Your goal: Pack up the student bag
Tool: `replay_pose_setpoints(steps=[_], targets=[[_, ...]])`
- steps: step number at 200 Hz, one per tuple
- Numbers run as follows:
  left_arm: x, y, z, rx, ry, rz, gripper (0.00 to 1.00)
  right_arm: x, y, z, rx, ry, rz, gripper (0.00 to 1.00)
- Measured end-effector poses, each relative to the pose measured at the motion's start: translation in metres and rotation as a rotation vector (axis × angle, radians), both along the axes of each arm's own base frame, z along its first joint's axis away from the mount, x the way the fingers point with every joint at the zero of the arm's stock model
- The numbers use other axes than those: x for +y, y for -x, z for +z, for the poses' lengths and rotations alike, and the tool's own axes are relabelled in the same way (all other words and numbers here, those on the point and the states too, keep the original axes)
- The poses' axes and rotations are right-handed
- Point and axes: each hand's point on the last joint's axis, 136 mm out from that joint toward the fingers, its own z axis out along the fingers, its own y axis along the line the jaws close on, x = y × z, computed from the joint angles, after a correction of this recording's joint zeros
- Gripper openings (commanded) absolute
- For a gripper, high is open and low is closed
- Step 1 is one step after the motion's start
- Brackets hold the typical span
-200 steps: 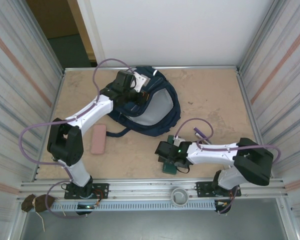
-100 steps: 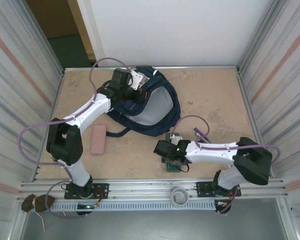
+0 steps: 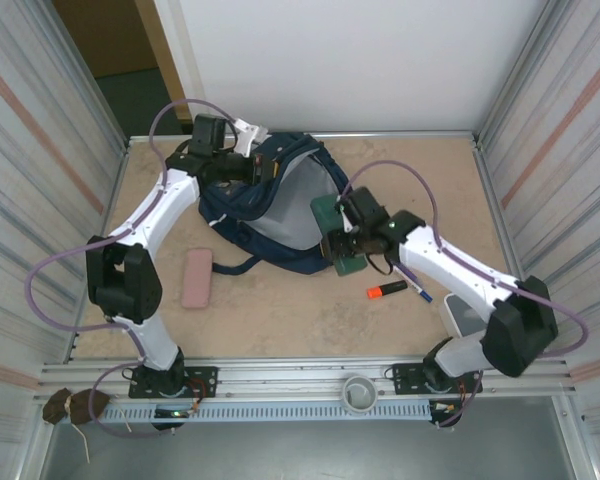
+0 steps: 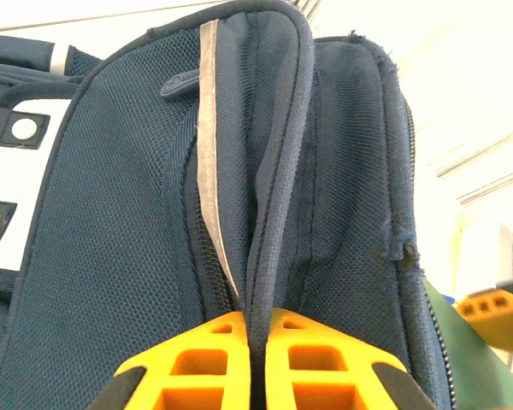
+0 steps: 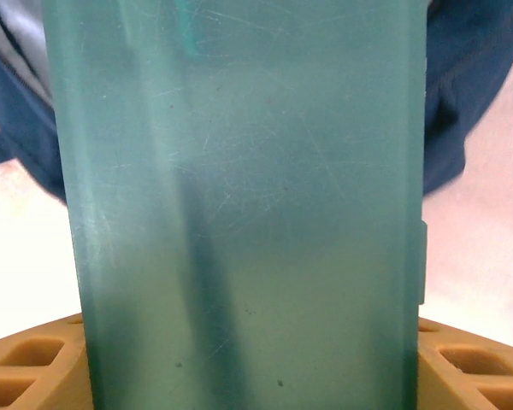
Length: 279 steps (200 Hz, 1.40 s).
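The student bag (image 3: pixel 280 215) is a navy backpack lying at the back middle of the table, with a grey lining showing in its mouth. My left gripper (image 3: pixel 252 168) is shut on the bag's piped top rim (image 4: pixel 269 171), and its orange fingers (image 4: pixel 197 354) pinch the fabric. My right gripper (image 3: pixel 348 240) is shut on a green translucent box (image 3: pixel 330 212), held at the bag's right edge. In the right wrist view the box (image 5: pixel 239 213) stands between the orange fingers (image 5: pixel 462 363), with navy bag fabric (image 5: pixel 474 77) behind it.
An orange marker (image 3: pixel 387 291) and a purple pen (image 3: pixel 417 284) lie on the table right of centre. A pink case (image 3: pixel 196 278) lies left of the bag. A pale tray-like item (image 3: pixel 458 316) sits by the right arm. Striped, metal-framed walls close in both sides.
The right arm has lifted the green box from the front edge to the bag's right side, uncovering the marker. The left gripper has pulled the bag's rim back and to the left.
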Motion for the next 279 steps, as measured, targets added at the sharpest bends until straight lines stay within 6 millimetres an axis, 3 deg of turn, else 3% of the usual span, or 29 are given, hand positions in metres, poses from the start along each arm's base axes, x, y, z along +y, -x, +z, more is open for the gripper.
replay_pose_setpoints(steps=[43, 95, 131, 164, 218, 259, 279], targets=[[-0.001, -0.008, 0.007, 0.054, 0.058, -0.022, 0.09, 0.013, -0.057, -0.015, -0.007, 0.047, 0.183, 0.43], [-0.007, -0.014, 0.009, 0.107, 0.101, -0.038, 0.08, 0.071, -0.109, -0.046, -0.028, 0.048, 0.38, 0.52], [-0.009, -0.021, 0.009, 0.134, 0.124, -0.029, 0.06, 0.107, -0.117, -0.07, -0.04, 0.039, 0.457, 0.83], [-0.006, -0.023, 0.009, 0.145, 0.13, -0.017, 0.06, 0.117, -0.122, -0.065, -0.113, -0.007, 0.445, 1.0], [-0.006, -0.024, 0.01, 0.143, 0.131, -0.016, 0.06, 0.077, -0.09, -0.089, -0.069, -0.005, 0.373, 0.99], [-0.006, -0.024, 0.01, 0.146, 0.137, -0.016, 0.06, 0.078, -0.092, -0.092, -0.087, -0.02, 0.367, 0.62], [-0.007, -0.024, 0.01, 0.144, 0.143, -0.017, 0.06, 0.082, -0.096, -0.089, -0.098, -0.035, 0.358, 0.52]])
